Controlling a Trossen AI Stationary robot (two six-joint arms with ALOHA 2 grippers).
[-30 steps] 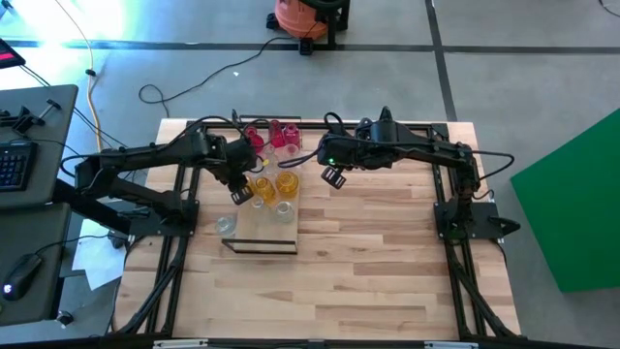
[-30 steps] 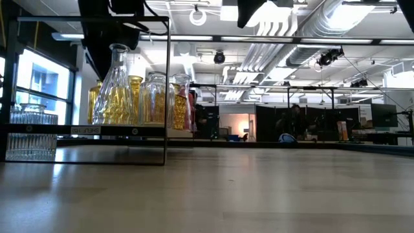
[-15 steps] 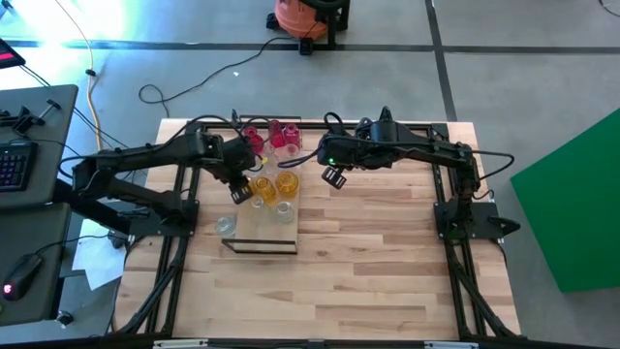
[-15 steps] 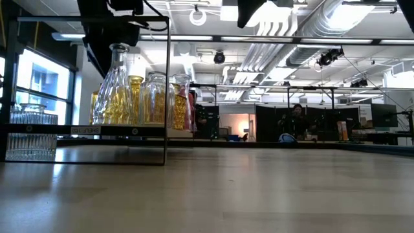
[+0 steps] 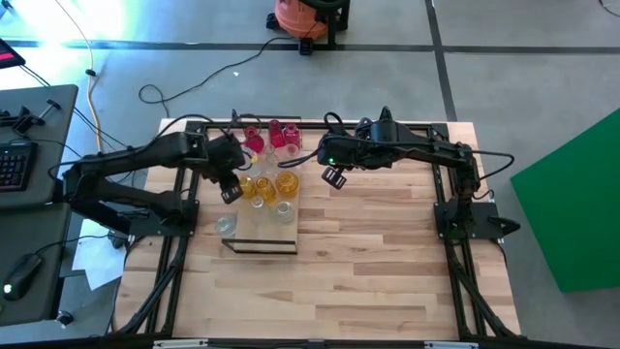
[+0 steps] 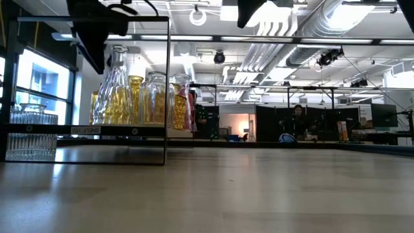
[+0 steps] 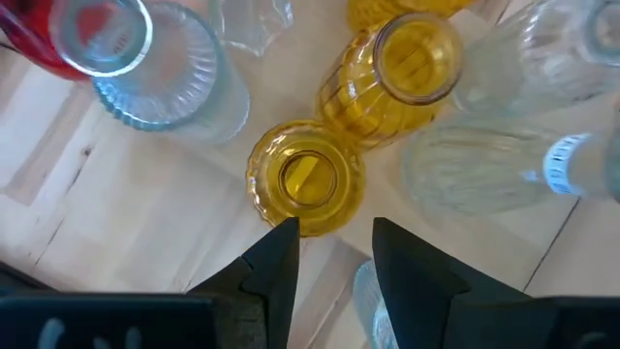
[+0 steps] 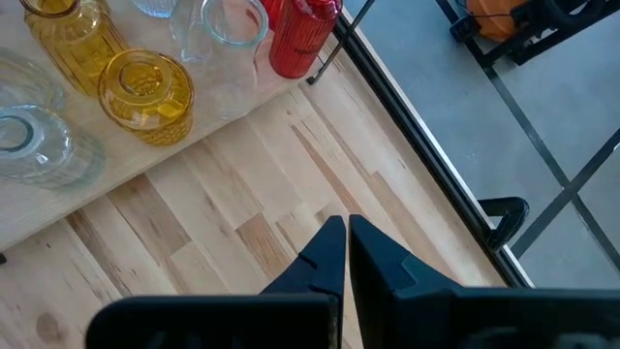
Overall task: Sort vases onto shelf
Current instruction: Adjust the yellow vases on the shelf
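Your left gripper [image 7: 334, 254] is now standing spread, poised over an amber vase [image 7: 305, 178] near the shelf [image 5: 258, 237] left edge; right gripper [image 8: 346, 254] is waiting, pressed together.

Slatted table [image 5: 387, 252] — shelf [image 5: 254, 228] — vases [image 5: 263, 186] on it.

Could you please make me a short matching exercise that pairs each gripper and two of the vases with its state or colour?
Things:
1. left gripper
2. right gripper
3. vase just beyond the left gripper's fingertips
4. tall bottle-shaped vase near the table's edge frame

States or colours:
A. red
B. shut, holding nothing
C. amber-yellow
D. open, holding nothing

Pairs: 1-D, 2-B, 3-C, 4-A
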